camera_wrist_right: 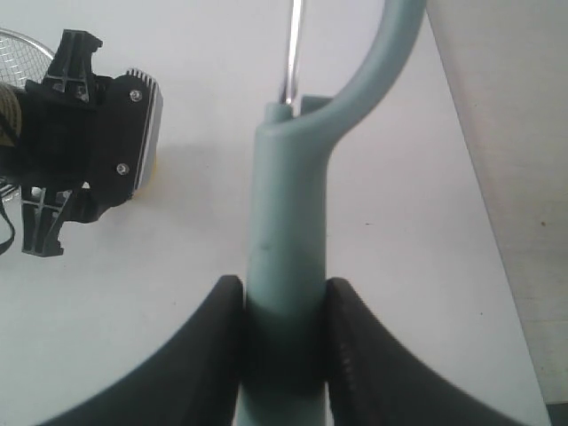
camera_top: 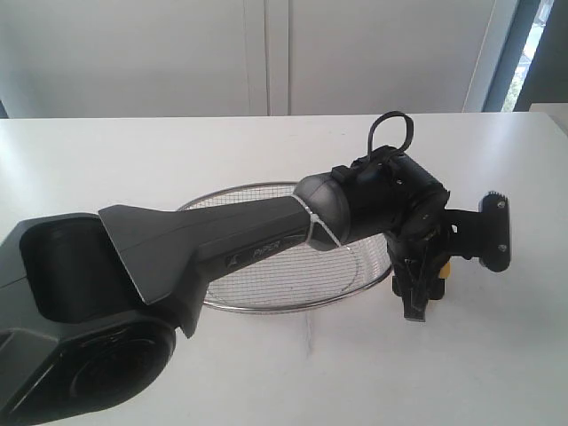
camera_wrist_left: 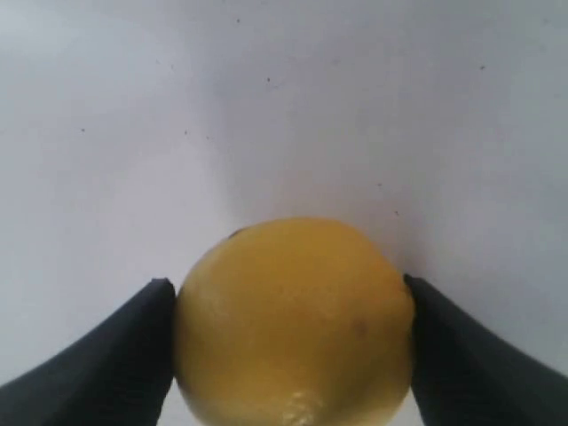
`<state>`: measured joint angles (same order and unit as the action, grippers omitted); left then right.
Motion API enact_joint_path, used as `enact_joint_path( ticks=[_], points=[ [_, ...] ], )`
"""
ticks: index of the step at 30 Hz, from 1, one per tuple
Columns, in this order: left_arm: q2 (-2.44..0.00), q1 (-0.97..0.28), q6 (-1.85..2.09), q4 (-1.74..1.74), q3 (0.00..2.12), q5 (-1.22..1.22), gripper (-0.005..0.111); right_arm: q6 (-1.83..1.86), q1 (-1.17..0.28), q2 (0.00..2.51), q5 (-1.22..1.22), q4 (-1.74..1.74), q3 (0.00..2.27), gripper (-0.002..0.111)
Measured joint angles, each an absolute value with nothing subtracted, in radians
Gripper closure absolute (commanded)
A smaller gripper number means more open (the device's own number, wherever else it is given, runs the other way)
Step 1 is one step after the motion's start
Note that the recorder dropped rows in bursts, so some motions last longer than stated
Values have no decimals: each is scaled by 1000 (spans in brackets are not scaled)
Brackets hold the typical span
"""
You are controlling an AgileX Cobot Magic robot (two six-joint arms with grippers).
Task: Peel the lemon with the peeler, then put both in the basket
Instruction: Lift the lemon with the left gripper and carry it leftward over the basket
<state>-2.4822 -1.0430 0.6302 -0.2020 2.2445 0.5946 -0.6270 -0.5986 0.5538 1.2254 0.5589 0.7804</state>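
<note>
**Lemon between the left fingers, peeler clamped in the right**

At the left of the white desk, open surface is running back to the far edge by the wall. The dark left arm is reaching across the wide shallow silver wire-mesh basket, which is sitting mid-desk with bare desk in front of it. Just off the basket's right end, the left gripper is pointing down at the desk, with more open surface stretching from it toward the far right corner.

The small round bright yellow lemon is showing as a sliver of yellow in the exterior view. Close up, its skin is looking smooth and whole, with one tiny dark speck. It is sitting squarely between the black fingers of the left gripper, which are touching it on both flanks. Whether it is resting on the desk I cannot tell.

The right gripper is pinching the straight handle of the pale teal-green plastic Y-shaped peeler tightly between both fingers, with a desk edge running close beside the forked head.
</note>
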Motion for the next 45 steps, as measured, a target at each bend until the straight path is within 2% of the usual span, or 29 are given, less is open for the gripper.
enact_joint_path(
  ticks=[1,2,15,45],
  points=[
    [-2482,-1043,630,-202,2245,595,105,-627,-599,554,1225,559,780,108],
    [-2482,-1045,632,-202,2246,595,106,-629,-599,554,1225,559,780,108],
    [-2476,-1079,638,-205,2246,599,106,-635,-599,554,1225,559,780,108],
    [-2242,-1084,518,-146,2246,866,107,-635,-599,554,1225,559,780,108]
  ],
)
